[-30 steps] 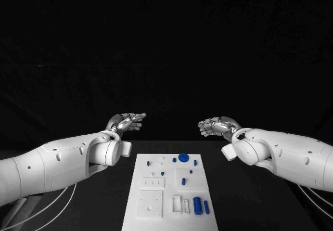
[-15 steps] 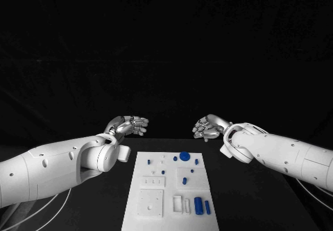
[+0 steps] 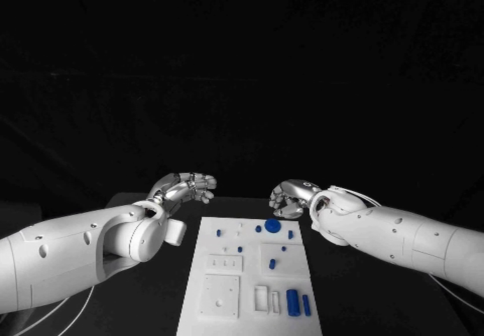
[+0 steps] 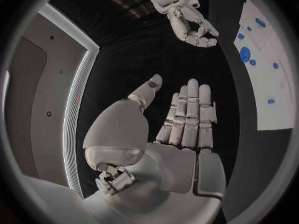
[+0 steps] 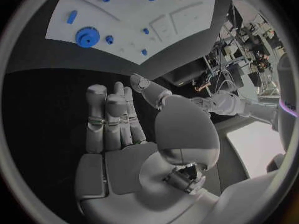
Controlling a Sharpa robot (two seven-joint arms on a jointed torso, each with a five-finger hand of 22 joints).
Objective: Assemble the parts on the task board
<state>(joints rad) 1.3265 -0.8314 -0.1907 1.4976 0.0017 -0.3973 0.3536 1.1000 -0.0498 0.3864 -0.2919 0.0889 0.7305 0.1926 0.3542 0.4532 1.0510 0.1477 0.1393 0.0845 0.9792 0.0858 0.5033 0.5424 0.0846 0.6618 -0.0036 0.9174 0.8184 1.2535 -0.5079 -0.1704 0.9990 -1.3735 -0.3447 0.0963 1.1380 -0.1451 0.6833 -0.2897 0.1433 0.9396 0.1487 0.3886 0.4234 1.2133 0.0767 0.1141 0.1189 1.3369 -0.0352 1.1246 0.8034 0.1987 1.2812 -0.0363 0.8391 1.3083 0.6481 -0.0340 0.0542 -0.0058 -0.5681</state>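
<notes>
Both hands, left hand [image 3: 189,187] and right hand [image 3: 289,198], hover empty, partly curled, beyond the task board [image 3: 242,294].

The task board [image 3: 217,308] lay at the lower centre of the head view, on the bench [image 3: 353,294]. Parts sat on it — a gear [image 3: 272,225] near its upper edge, two cylinders [image 3: 294,302] at its lower right. The left robot hand [image 3: 189,187] hung upper left of the board, the right robot hand [image 3: 289,198] upper right.

Blue parts [image 3: 272,226] dot the white task board [image 3: 227,318] on a black table [image 3: 353,308].
</notes>
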